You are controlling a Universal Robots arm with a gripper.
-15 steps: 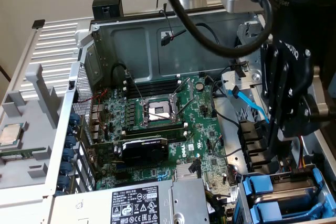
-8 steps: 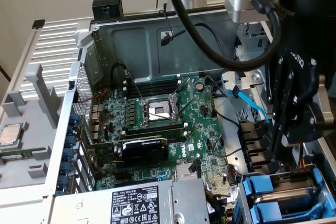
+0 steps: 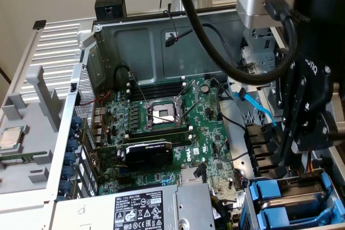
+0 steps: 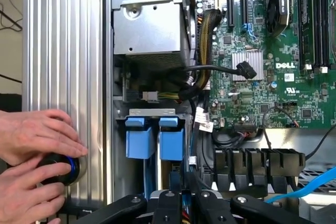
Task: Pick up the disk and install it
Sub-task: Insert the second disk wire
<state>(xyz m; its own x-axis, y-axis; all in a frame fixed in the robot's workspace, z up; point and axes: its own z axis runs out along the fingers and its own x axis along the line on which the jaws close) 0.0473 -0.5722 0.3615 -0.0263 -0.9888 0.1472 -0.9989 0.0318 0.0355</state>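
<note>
- Hanging wrist-down over the open case, the arm holds its gripper upright above the drive bay, the black body pointing straight into it.
- We see the jaws drawn narrow, the fingertips close together, and nothing shows between them.
- We find the disk just beyond the fingertips, seated in the bay; its blue carrier front faces the gripper, and its metal shows between the blue parts.
- We count a second carrier touching the disk's side, set at the same level.
- In the exterior view both blue fronts lie directly beneath the gripper, apart from it.
- Past the disk from the gripper sits the grey power supply, and off to the gripper's side spreads the green motherboard.
- On the gripper's other side, outside the ribbed case wall, a person's two hands rest around a round black knob with a blue ring, well apart from the fingertips.
</note>
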